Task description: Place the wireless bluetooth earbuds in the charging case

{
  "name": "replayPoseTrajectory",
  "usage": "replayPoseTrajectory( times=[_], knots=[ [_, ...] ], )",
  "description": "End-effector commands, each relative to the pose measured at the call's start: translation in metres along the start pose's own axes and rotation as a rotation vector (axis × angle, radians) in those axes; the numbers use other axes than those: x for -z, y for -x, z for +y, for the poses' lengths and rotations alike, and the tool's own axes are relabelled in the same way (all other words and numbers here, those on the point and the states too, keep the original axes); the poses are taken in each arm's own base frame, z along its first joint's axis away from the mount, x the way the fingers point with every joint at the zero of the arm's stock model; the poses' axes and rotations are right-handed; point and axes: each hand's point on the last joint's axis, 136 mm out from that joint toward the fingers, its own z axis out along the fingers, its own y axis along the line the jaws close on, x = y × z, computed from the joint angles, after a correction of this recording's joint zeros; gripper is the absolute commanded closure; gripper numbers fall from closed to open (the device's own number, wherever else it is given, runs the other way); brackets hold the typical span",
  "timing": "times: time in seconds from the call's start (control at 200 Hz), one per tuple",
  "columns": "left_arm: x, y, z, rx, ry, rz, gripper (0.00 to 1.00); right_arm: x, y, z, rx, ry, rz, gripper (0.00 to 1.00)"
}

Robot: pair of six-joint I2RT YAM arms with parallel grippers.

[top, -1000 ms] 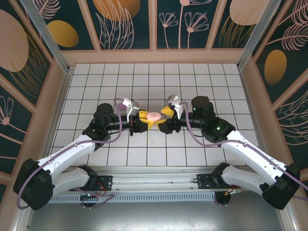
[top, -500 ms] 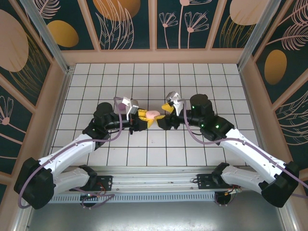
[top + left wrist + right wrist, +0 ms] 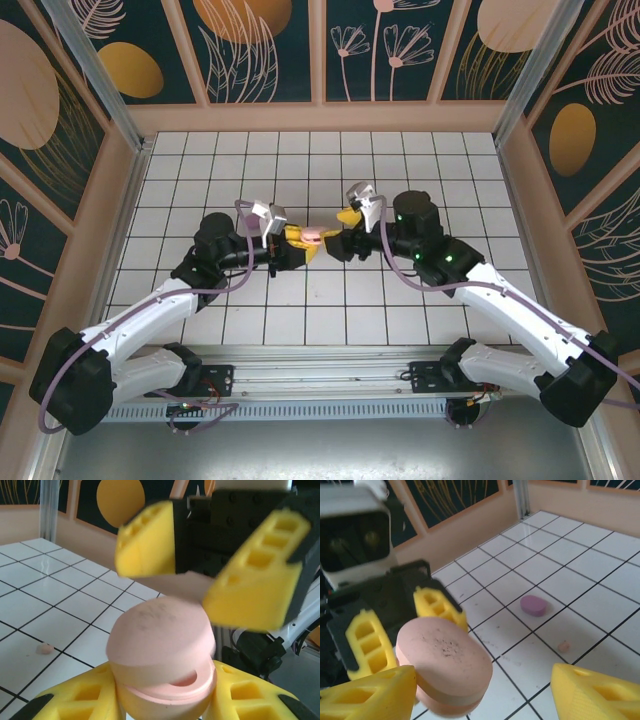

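Observation:
My left gripper (image 3: 303, 241) is shut on a pale pink oval charging case (image 3: 313, 236) and holds it above the tiles. Its yellow fingers (image 3: 75, 700) clamp the case (image 3: 160, 655) by its lower half, and the lid stands slightly ajar. My right gripper (image 3: 343, 232) faces it, open, with one fingertip on each side of the case (image 3: 445, 662) and not touching it. One tiny pale pink earbud (image 3: 563, 646) lies on the tiles, also visible in the left wrist view (image 3: 45, 649). The other earbuds are out of view.
A lilac oval case (image 3: 533, 605) lies on the white tiled floor (image 3: 400, 160) beyond the pink earbud. Peach walls (image 3: 320, 118) enclose the floor. Both arms meet at the middle of the floor.
My right gripper has shifted slightly around the pink case, its open fingers now beside the lid. The left gripper still holds the case.

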Motion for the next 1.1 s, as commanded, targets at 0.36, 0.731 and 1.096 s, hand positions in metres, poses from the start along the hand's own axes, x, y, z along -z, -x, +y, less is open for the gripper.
replayPoseTrajectory(
  times=[0.36,0.731,1.096],
  knots=[
    [0.001,0.009,-0.026,-0.072,-0.099,-0.025,0.79,0.003,0.022,-0.015,-0.073,-0.054,-0.054,0.30],
    [0.002,0.012,-0.013,-0.057,-0.017,-0.045,0.78,0.033,0.036,0.014,-0.112,0.043,-0.106,0.30],
    [0.008,0.008,-0.006,-0.041,0.045,-0.046,0.78,0.041,0.043,-0.027,-0.316,-0.136,-0.126,0.31]
  ],
)
